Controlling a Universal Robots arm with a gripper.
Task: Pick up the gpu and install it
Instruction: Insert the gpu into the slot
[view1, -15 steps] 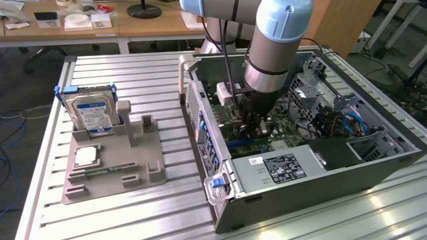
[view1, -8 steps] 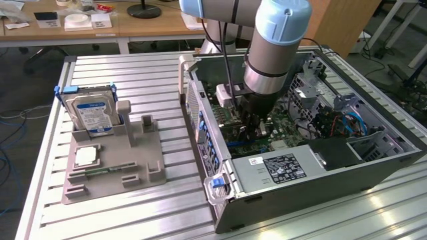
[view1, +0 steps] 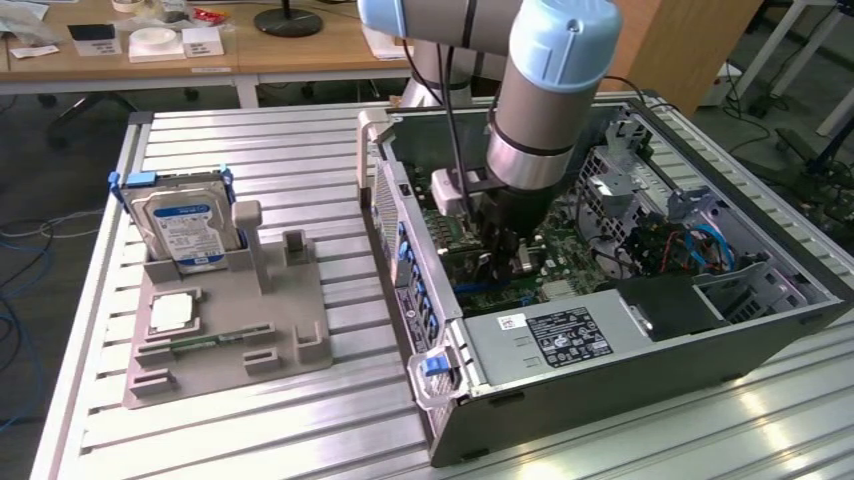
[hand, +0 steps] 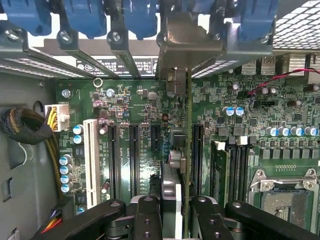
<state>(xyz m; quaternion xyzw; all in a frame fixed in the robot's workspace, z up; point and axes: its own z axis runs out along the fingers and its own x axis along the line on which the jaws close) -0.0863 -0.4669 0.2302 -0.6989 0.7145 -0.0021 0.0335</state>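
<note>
The gpu (hand: 188, 145) is a thin dark green card seen edge-on, standing upright over the motherboard (hand: 140, 105) inside the open computer case (view1: 641, 340). Its grey metal end bracket (hand: 192, 40) sits against the case's rear slot openings, among the blue clips. My gripper (hand: 177, 212) is shut on the card's near end, one black finger on each face. In the exterior view my gripper (view1: 514, 255) reaches down into the case over the board. The card runs in line with the black expansion slots (hand: 134, 150). I cannot tell whether its edge is pressed into a slot.
On the exterior view's left, a grey holder (view1: 227, 330) carries the blue-labelled hard drive (view1: 187, 225) and a square processor chip (view1: 174, 313). The power supply (view1: 561, 335) fills the case's near end. Sleeved cables (hand: 25, 130) and the processor socket (hand: 285, 195) flank the slots.
</note>
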